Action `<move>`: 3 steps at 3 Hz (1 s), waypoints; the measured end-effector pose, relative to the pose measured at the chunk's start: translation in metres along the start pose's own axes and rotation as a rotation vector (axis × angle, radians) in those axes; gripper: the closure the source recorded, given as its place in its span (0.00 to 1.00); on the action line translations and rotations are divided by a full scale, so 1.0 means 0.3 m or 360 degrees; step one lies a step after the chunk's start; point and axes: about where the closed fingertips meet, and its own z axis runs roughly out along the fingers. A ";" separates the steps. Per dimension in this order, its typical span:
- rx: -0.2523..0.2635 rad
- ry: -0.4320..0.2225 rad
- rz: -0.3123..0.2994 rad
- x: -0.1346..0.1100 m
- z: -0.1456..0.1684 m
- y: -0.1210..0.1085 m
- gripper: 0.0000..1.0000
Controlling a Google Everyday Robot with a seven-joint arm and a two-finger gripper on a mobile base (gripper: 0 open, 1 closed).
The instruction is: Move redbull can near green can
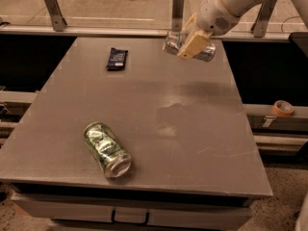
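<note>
The gripper (193, 44) is hanging over the far right part of the table (202, 129), its pale fingers pinching the redbull can (171, 42) across the middle. The can is lying sideways between them with an end sticking out on each side, and it appears to be riding clear of the tabletop. A slim metal can like this is probably handling light, stiff along its length but thin in the wall (its shiny skin is already looking crinkled). I judge a moderate squeeze on the mid-body, where it is being held now, to be suiting it best, since smooth metal may be slipping under a loose grip. The green can (106, 149) is lying on its side well apart from the gripper, down toward the near left. A flat black packet (117, 58) is sitting off to the gripper's left in the view. No brand or lettering is showing legibly on either can or the packet.
</note>
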 end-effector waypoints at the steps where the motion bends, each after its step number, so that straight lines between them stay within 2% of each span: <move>1: 0.0001 -0.0310 -0.0106 -0.266 0.015 0.106 1.00; 2: 0.0001 -0.0308 -0.0105 -0.264 0.015 0.105 1.00; 3: -0.0074 -0.0416 -0.0099 -0.298 0.040 0.169 1.00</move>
